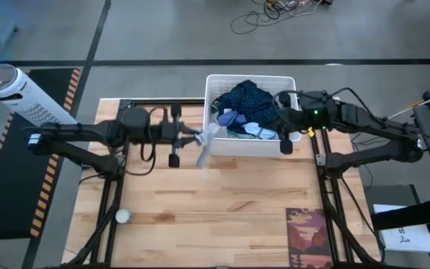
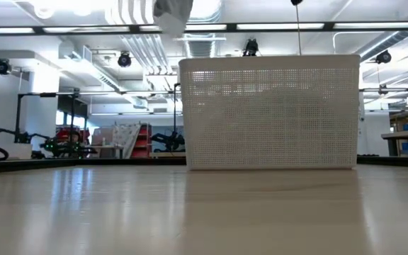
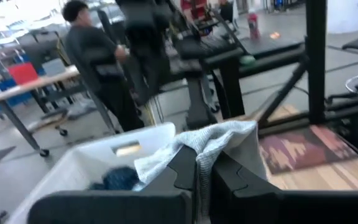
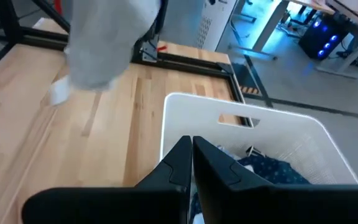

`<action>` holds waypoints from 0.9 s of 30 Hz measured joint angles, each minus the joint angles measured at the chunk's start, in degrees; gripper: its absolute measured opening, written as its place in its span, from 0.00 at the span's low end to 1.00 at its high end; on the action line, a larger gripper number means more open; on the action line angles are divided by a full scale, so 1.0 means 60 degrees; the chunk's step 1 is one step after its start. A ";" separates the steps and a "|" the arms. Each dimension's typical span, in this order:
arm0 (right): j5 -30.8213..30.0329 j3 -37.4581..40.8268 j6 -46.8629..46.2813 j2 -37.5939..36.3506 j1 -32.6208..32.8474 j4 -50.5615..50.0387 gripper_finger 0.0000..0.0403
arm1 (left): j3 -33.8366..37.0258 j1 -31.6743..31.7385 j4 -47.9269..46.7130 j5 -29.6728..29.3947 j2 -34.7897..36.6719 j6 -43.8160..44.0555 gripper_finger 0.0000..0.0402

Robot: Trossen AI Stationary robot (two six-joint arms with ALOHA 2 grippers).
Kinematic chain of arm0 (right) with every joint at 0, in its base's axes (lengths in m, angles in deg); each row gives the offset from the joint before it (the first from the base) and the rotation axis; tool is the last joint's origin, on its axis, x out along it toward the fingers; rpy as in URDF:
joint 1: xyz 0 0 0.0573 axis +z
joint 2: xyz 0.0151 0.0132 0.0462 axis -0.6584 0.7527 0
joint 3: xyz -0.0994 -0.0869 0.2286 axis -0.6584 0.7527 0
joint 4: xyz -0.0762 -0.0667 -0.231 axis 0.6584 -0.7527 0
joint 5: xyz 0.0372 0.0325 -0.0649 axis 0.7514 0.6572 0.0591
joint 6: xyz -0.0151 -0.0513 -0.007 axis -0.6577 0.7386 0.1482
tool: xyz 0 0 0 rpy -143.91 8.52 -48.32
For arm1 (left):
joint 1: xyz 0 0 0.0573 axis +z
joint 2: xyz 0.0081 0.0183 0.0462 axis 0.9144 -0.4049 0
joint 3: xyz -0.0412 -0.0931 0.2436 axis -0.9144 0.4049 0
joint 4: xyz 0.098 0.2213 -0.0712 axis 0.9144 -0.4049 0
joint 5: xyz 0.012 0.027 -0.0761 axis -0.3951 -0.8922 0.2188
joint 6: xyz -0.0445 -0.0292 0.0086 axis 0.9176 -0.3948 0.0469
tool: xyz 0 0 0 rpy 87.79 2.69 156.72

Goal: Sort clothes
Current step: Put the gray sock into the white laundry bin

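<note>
Early stage of sorting, read from the near edge of the worktop outward. Nearest lie two items that are not garments: a small white ball by the left corner and a dark red patterned mat toward the right corner. The broad middle of the wooden surface carries no garment in the overhead view, so by appearance no sorted pile has been started there.

Farther back, the left claw is pressed together on a grey garment, pinching it at its upper edge; the cloth hangs free above the worktop just beside the left wall of the white perforated basket. In the left wrist view the same fabric drapes over the dark fingers. It appears to be the only piece out of the basket, and it has not been set down.

Beyond it, the basket holds the remaining clothes in a heap: a dark blue dotted garment, with paler blue and white pieces at its near side; how many there are cannot be told. The right claw is pressed together with nothing between its fingers, and hovers over the basket's near right corner.

Judgement: one garment is in transit, none placed; nearly all sorting is left.

Farthest, beyond the worktop, a person stands in the room.
</note>
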State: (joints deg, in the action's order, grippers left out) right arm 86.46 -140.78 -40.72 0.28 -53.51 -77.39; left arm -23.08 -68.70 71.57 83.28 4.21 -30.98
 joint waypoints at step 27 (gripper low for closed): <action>0.0175 0.3298 -0.0350 -0.1973 -0.0004 0.2407 0.00 | -0.4978 0.4652 -0.1190 0.3606 -0.5142 -0.0009 0.00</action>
State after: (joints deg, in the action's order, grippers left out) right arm 87.51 -120.99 -42.82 -11.56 -53.53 -62.95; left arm -52.95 -40.79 64.43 104.92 -26.64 -31.03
